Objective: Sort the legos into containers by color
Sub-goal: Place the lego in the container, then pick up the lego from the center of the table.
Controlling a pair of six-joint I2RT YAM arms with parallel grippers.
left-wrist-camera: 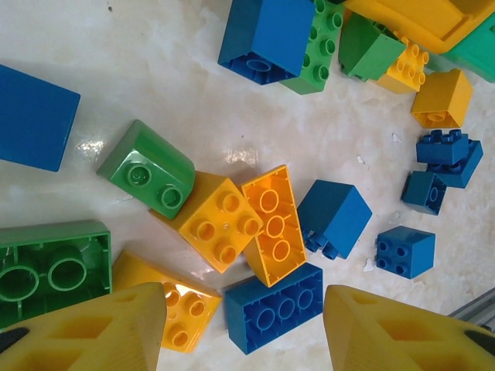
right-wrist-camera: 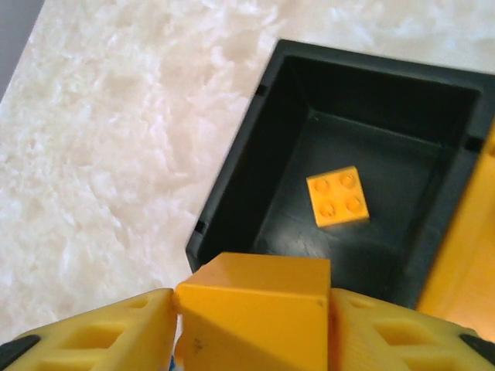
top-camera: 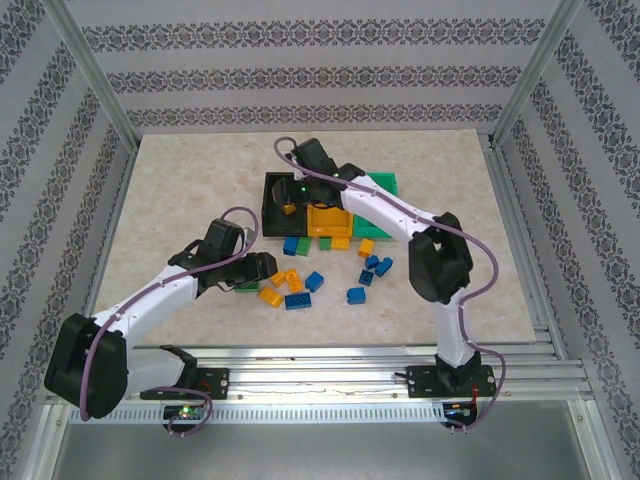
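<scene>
legos [top-camera: 314, 281] on pale marbled tabletop [top-camera: 180, 190], patterned walls [top-camera: 300, 75]

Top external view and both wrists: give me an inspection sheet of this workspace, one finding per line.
Surface: pale marbled table, no spills seen.
Job's things: black bin holds one yellow-orange brick; orange bin and green bin stand beside it; loose legos in blue, yellow-orange and green lie in front.
Clutter: nothing seen.
Grippers: right gripper clamps a second yellow-orange brick above the black bin; left gripper open, empty, over the loose legos.
Cables: purple cable looped along each arm.
Surroundings: patterned walls, metal frame.
</scene>
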